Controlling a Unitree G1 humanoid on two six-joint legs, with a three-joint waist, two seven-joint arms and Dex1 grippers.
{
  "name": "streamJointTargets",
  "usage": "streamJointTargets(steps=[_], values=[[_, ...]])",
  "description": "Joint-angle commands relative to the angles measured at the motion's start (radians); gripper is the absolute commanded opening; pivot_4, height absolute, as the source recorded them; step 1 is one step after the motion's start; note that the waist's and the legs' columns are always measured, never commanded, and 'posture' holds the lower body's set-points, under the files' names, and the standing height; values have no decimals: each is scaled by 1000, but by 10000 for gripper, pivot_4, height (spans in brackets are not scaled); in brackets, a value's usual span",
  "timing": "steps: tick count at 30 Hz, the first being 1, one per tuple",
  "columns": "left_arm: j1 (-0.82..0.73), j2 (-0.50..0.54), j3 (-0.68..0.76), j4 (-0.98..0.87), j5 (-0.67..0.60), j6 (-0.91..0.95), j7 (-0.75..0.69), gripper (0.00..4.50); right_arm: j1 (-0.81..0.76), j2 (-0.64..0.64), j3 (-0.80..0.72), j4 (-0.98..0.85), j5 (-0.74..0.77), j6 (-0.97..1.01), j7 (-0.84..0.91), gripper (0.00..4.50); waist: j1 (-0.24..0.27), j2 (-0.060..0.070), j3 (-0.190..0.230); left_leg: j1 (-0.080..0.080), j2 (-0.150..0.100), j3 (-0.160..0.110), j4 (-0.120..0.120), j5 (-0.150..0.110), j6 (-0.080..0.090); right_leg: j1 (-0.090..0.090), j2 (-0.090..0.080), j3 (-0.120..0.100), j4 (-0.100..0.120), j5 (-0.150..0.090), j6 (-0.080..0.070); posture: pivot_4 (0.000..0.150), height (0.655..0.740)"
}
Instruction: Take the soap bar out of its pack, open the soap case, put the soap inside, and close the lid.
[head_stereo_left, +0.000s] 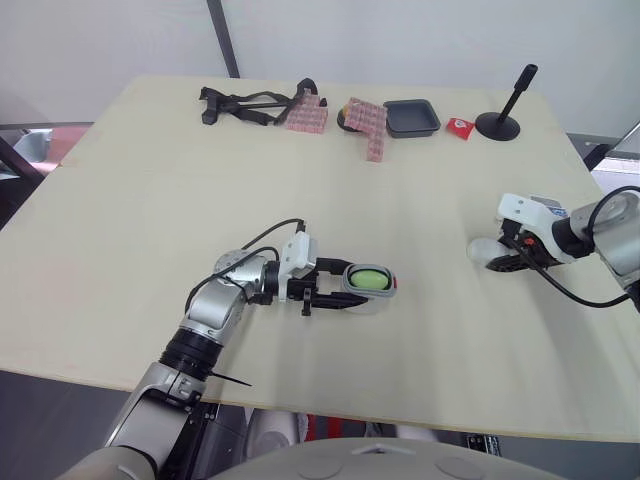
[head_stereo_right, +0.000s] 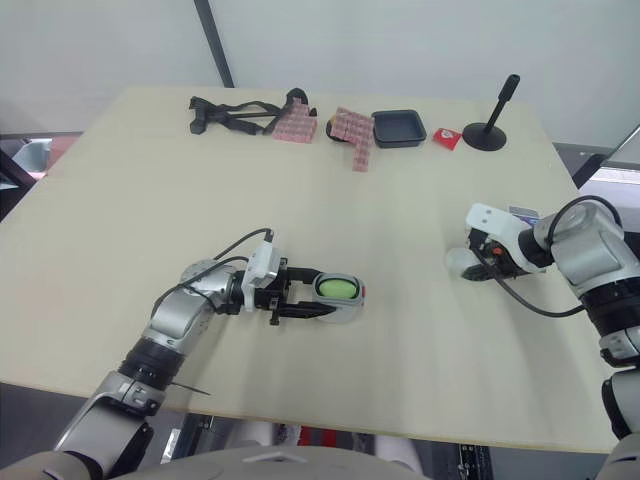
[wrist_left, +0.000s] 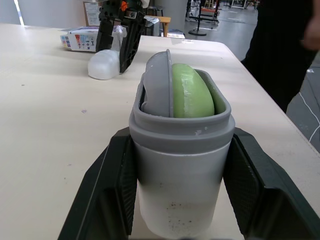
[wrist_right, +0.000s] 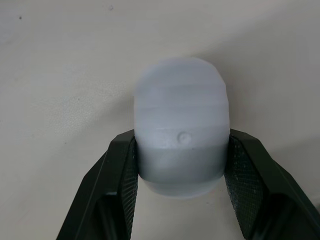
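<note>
On the left arm (head_stereo_left: 205, 325) we see silver-grey metal segments, rounded at the joints, with a black ribbed ring (head_stereo_left: 190, 350) between two of them. A white wrist block (head_stereo_left: 297, 255), box-shaped, sits at the far end, and a thin black cable (head_stereo_left: 262, 234) loops from the forearm into it. The left gripper (head_stereo_left: 348, 286) has two black fingers (wrist_left: 107, 192), broad and wedge-shaped; we find their inner pads finely cross-hatched. The right arm (head_stereo_left: 618, 235) has the same silver-grey cylinder form and ends in a white cover (head_stereo_left: 528, 212). A black lead (head_stereo_left: 575, 292) curves beneath it. The right gripper (head_stereo_left: 500, 256) carries matching black fingertips (wrist_right: 105, 192) with identical textured pads
</note>
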Motion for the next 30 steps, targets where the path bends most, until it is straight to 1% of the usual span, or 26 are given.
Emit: streamJointTargets(steps=[1, 7, 12, 17, 22, 27, 30], values=[[0, 8, 4, -21, 4, -9, 4, 18861, -23, -1, -16, 3, -19, -27, 8, 19442, 0, 0, 0, 0, 0, 0, 0, 0, 0, 0, 0, 0, 0, 0, 0, 1500, 7400], [-3, 6, 3, -14, 6, -13, 3, 18861, -50, -19, -14, -38, -26, -56, 60, 19442, -1, 0, 0, 0, 0, 0, 0, 0, 0, 0, 0, 0, 0, 0, 0, 1500, 7400], [-12, 1, 4, 3, 10, -21, 6, 18861, -117, -18, -19, -160, 17, -9, 151, 19442, -4, 0, 0, 1, 0, 0, 0, 0, 0, 0, 0, 0, 1, 0, 0, 1500, 7400], [-26, -10, 9, 24, 15, -32, 15, 18861, -160, -6, -12, -360, 95, 112, 231, 19442, -1, 0, 0, 1, 0, 0, 0, 0, 0, 0, 0, 0, 1, 0, 0, 1500, 7400], [-44, -29, 15, 45, 18, -41, 32, 18861, -209, 45, 15, -570, 195, 280, 242, 19442, -1, 0, 0, 1, 1, 0, 0, 0, 0, -1, 0, 1, 2, 0, 0, 1500, 7400], [-50, -43, 13, 55, 24, -44, 38, 18861, -255, 94, 65, -688, 241, 408, 196, 19442, 1, 0, 0, 2, 1, 1, 0, 0, 0, -2, 0, 1, 3, 0, 0, 1500, 7400], [-48, -46, 10, 55, 26, -46, 39, 18861, -276, 129, 97, -712, 251, 450, 161, 19442, 2, 0, 0, 1, 1, 1, 0, 0, 0, -2, 0, 1, 3, 0, 0, 1500, 7400]])
